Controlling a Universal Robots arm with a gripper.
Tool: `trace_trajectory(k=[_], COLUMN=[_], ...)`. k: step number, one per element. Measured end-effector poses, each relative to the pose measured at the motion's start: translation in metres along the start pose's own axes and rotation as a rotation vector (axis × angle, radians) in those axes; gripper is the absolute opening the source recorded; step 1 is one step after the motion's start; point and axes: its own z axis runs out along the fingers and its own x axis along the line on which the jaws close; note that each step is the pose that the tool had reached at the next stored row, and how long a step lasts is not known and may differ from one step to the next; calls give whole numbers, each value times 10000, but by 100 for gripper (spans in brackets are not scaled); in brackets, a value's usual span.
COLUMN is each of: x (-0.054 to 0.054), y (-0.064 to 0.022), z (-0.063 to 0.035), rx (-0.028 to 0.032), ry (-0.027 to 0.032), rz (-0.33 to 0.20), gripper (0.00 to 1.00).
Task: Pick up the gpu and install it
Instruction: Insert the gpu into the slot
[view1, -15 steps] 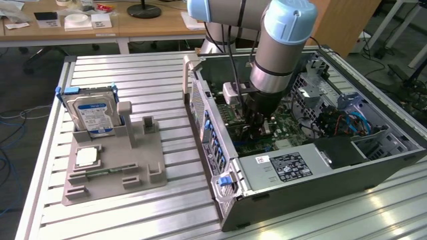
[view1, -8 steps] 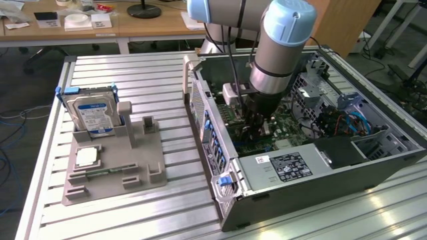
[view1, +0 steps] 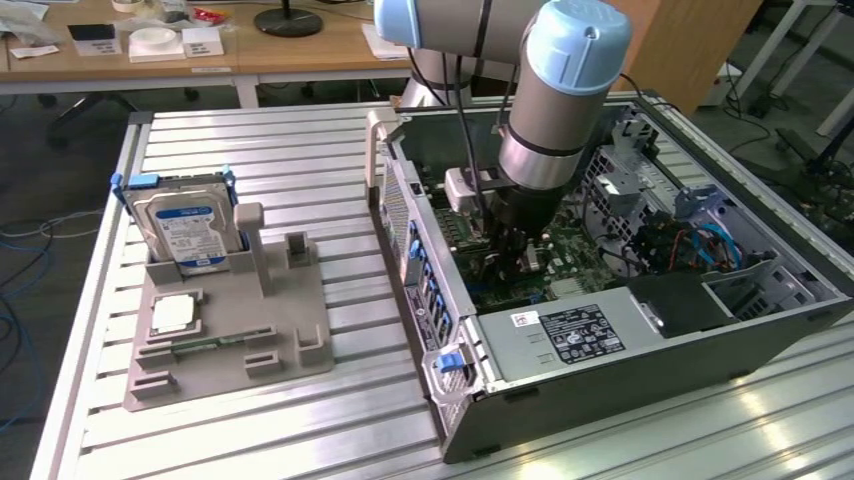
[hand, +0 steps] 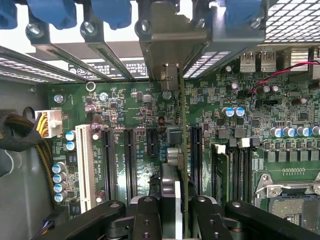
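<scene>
In the wrist view I see the gpu (hand: 183, 150) edge-on, a thin card running from between my fingers to its silvery end bracket (hand: 170, 45) at the case's rear openings. My gripper (hand: 175, 215) is shut on it, with the black fingers (hand: 145, 215) on either side of the card. The card stands over the green motherboard (hand: 280, 150), beside a long black expansion slot (hand: 196, 160); I cannot tell whether it sits in a slot. In the exterior view my gripper (view1: 525, 258) reaches down inside the open computer case (view1: 601, 350).
A grey holder (view1: 227, 340) lies on the slatted table at the exterior view's left, carrying an upright silver hard drive (view1: 187, 225) and a small square chip (view1: 174, 315). Inside the case are several more black slots (hand: 129, 160), a white slot (hand: 84, 165) and a cable bundle (hand: 20, 135).
</scene>
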Motion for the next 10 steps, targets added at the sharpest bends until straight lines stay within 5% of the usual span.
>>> trace_trajectory(k=[10], x=[-7], y=[0], z=[2], rx=[2], ry=[36], rz=[-1], gripper=[28])
